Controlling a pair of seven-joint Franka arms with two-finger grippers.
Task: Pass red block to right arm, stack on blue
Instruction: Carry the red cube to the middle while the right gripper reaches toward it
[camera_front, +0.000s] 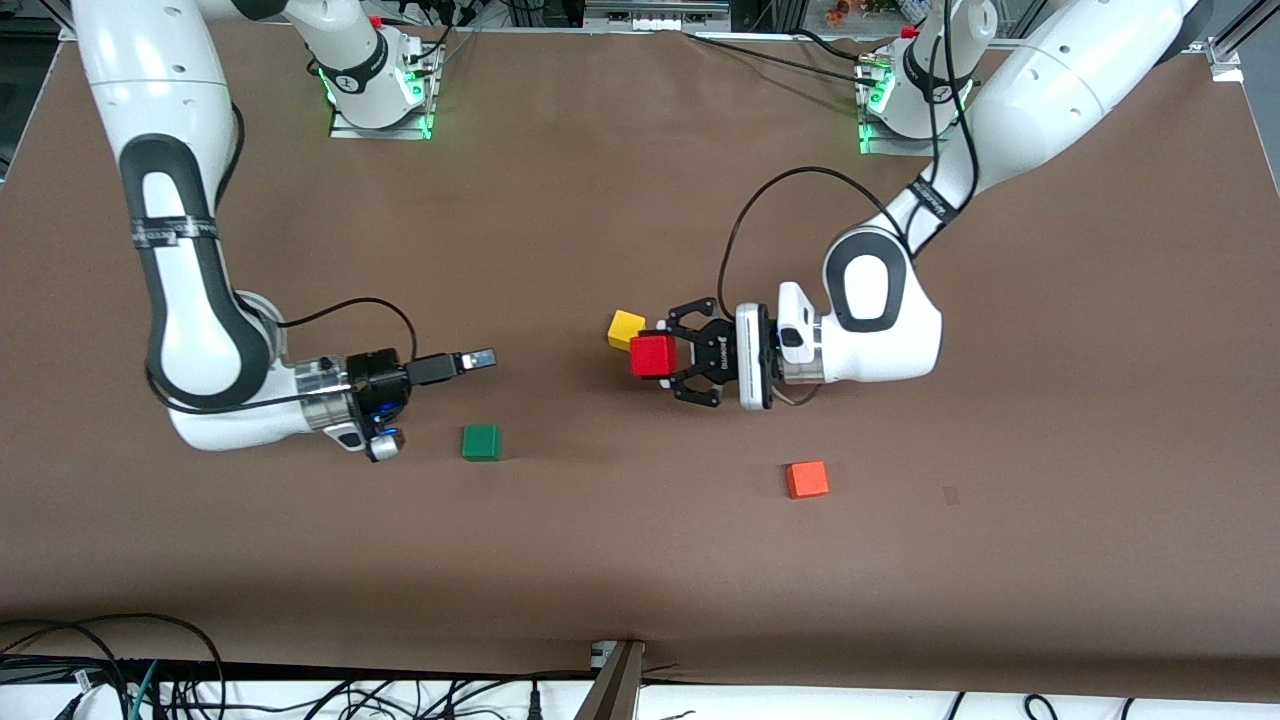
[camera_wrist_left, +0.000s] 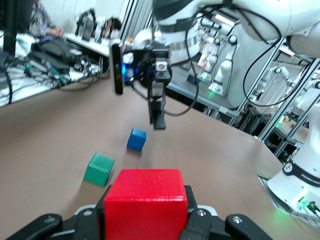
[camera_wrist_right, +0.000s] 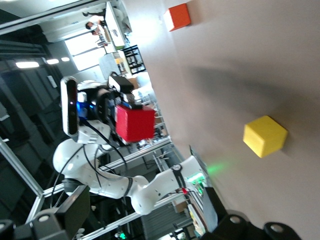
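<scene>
The left gripper (camera_front: 668, 358) clamps the red block (camera_front: 654, 355) above the table (camera_front: 640, 560), facing the right gripper (camera_front: 480, 358), which is open.

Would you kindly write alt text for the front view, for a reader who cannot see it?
The left gripper holds a small deep-red cube above the brown table, beside a small yellow cube. The right gripper points toward it, above a small green cube; a small orange cube lies nearer the camera.

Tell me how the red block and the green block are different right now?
The red block is up in the air, clamped in the left gripper; the green block sits on the table with nothing touching it. Red is nearer the yellow block; green is nearer the right gripper. Both are same-size cubes.
</scene>
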